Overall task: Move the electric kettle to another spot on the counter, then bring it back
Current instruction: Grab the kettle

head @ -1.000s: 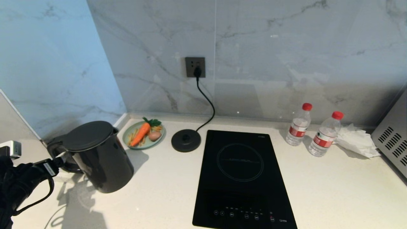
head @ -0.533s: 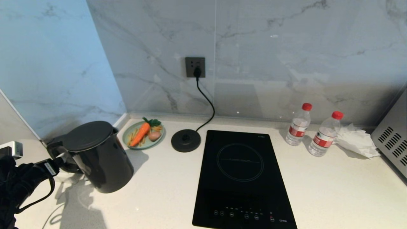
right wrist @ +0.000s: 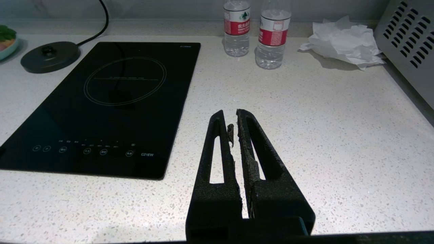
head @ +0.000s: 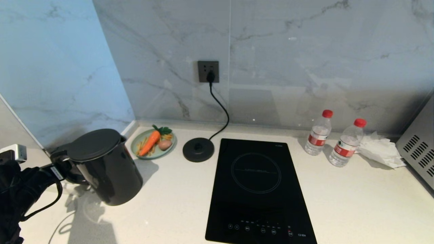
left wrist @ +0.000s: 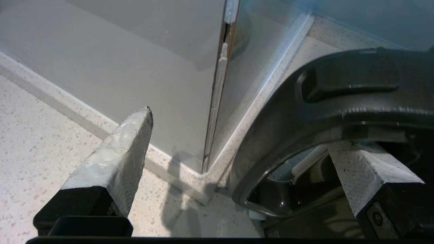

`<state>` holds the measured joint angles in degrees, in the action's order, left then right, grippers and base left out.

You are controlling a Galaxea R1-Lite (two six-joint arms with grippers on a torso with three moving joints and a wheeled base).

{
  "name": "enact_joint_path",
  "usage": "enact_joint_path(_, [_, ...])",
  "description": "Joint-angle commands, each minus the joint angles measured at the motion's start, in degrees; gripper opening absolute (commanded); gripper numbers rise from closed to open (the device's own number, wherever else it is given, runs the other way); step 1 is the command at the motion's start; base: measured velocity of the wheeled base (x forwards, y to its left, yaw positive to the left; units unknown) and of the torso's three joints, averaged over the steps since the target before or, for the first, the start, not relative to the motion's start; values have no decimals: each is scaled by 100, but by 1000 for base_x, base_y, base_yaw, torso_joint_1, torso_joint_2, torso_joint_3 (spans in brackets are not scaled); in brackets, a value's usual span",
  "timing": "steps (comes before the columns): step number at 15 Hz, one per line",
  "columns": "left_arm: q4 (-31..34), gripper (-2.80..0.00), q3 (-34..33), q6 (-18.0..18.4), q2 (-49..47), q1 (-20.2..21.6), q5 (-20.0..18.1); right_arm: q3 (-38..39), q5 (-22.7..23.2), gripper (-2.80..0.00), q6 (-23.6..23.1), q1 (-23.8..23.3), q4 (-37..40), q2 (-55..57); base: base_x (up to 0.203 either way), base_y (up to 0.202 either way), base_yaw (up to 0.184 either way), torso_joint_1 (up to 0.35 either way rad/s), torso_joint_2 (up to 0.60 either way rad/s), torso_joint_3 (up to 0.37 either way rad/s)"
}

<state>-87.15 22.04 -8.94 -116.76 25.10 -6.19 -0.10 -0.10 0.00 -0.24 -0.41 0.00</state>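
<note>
Left wrist view: the left gripper (left wrist: 237, 149) has its fingers (left wrist: 115, 159) spread wide, one inside the loop of the kettle's handle (left wrist: 305, 112) and the other outside it, not clamped. The kettle (head: 105, 166) stands upright on the table (head: 356, 203) at the left, near the corner walls, apart from its round base (head: 198, 149). The right gripper (right wrist: 234, 132) hangs over the table beside the hob (right wrist: 101, 105), fingers nearly together and empty.
</note>
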Motion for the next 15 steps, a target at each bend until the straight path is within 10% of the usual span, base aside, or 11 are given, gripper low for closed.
enact_joint_path(1, [-51,0,161,0,-61,-22,2,1,1,-280,-6,-2,-2,0,0,0,0,0,0,0])
enact_joint_path(7, [-51,0,697,15,-470,-111,470,1,1,-280,0,-2,-2,0,0,0,0,0,0,0])
enact_joint_path(8, [-51,-47,697,15,-488,-111,470,1,1,-280,0,-2,-2,0,0,0,0,0,0,0])
enact_joint_path(9, [-51,-280,705,15,-514,-111,479,1,1,-280,0,-2,-2,0,0,0,0,0,0,0])
enact_joint_path(15, [-51,-280,654,15,-418,-75,479,1,1,-280,0,6,-2,0,0,0,0,0,0,0])
